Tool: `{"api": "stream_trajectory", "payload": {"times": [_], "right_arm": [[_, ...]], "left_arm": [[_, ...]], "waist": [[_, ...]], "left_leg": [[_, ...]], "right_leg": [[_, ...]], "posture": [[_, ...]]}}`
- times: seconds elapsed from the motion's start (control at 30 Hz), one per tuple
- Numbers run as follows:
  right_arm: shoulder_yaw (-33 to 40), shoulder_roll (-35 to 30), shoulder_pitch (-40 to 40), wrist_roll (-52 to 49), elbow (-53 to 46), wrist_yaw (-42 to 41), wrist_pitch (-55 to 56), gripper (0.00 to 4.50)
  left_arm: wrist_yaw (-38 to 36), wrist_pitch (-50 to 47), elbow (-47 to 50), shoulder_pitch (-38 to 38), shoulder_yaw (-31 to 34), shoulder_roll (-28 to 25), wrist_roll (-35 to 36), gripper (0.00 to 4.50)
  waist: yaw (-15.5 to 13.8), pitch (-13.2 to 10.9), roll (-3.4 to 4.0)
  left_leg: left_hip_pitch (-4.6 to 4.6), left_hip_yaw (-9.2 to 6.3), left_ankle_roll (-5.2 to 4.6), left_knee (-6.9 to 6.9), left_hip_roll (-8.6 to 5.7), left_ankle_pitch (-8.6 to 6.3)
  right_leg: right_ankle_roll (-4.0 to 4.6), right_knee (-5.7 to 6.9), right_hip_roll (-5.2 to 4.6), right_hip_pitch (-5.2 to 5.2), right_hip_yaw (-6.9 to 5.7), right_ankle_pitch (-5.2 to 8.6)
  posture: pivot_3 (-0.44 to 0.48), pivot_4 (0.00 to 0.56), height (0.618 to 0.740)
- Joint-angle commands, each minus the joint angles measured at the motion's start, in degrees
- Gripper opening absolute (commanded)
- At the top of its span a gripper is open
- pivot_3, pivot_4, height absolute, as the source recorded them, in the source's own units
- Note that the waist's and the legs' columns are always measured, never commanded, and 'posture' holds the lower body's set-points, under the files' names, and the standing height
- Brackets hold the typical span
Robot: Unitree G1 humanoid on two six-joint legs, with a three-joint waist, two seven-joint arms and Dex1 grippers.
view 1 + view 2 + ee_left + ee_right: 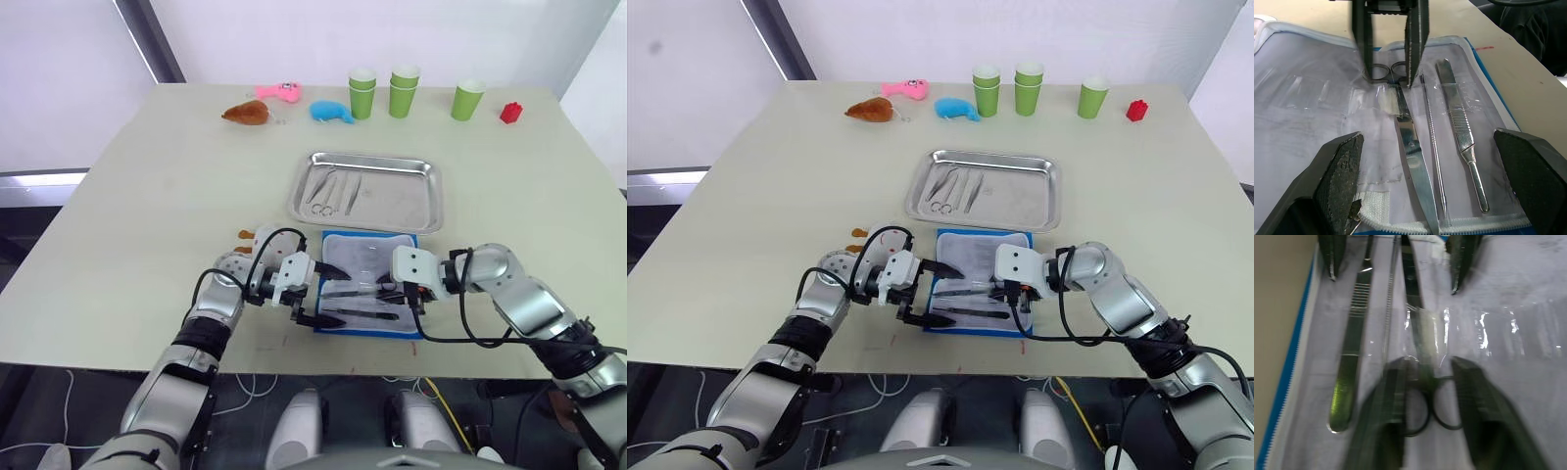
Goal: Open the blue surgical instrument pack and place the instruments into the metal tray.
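The pack (369, 282) lies open just before the tray (411, 201), which already holds some instruments (331, 193). The right gripper (1389, 73), fingers apart, straddles the scissors' (1400, 105) rings to lift them; the left gripper (317, 292) waits spread wide at their tips.

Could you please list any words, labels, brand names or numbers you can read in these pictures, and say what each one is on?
None can be read.
The blue surgical instrument pack lies open, pale lining up, and no print shows on it.
The instruments in the pack bear no readable marks.
The metal tray and the green cups are plain.
The red mark on the table is a stroke, not lettering.
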State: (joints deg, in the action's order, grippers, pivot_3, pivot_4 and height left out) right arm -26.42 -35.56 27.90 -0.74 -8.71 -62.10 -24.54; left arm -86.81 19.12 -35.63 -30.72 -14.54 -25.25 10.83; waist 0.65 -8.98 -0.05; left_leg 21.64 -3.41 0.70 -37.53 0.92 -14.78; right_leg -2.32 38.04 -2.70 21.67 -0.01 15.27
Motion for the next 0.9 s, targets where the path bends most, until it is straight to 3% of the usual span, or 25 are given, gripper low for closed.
{"api": "stream_trajectory", "payload": {"times": [0.03,0.2,0.57,0.9], "right_arm": [[-0.67,-1.81,-1.18,1.82,0.2,-0.17,-2.09,0.07],[-0.44,-2.22,-1.72,2.09,-1.1,0.68,-4.87,0.07],[0.92,-2.26,-3.66,-2.25,-11.0,4.39,-24.43,0.07],[-1.5,-2.3,-2.02,-0.51,-8.11,6.48,-20.18,0.07]], "left_arm": [[0.7,-0.13,-2.33,1.88,-2.57,0.34,-3.8,4.5],[0.73,-0.13,-2.38,1.86,-2.58,0.3,-3.87,4.5],[0.68,-0.18,-2.3,1.8,-2.66,0.41,-3.93,4.5],[0.97,-0.16,-2.48,1.66,-2.59,0.54,-4.03,4.5]], "waist": [[-0.04,0.04,-0.01],[-0.16,0.04,-0.01],[-0.41,0.07,-0.03],[-0.05,0.2,-0.15]], "left_leg": [[0.0,0.0,0.0,0.0,0.0,0.0],[0.03,-0.04,-0.01,0.0,-0.05,0.0],[0.06,-0.11,-0.01,0.0,-0.13,0.0],[0.03,-0.13,-0.03,0.0,-0.13,0.02]], "right_leg": [[0.0,0.0,0.0,-0.01,0.0,0.0],[0.0,-0.02,-0.01,-0.01,0.01,0.0],[0.0,-0.05,-0.04,-0.02,0.02,0.0],[-0.08,-0.04,-0.04,-0.02,0.02,0.05]], "posture": [[0.0,0.15,0.739],[0.0,0.15,0.739],[0.0,0.15,0.739],[0.0,0.15,0.739]]}}
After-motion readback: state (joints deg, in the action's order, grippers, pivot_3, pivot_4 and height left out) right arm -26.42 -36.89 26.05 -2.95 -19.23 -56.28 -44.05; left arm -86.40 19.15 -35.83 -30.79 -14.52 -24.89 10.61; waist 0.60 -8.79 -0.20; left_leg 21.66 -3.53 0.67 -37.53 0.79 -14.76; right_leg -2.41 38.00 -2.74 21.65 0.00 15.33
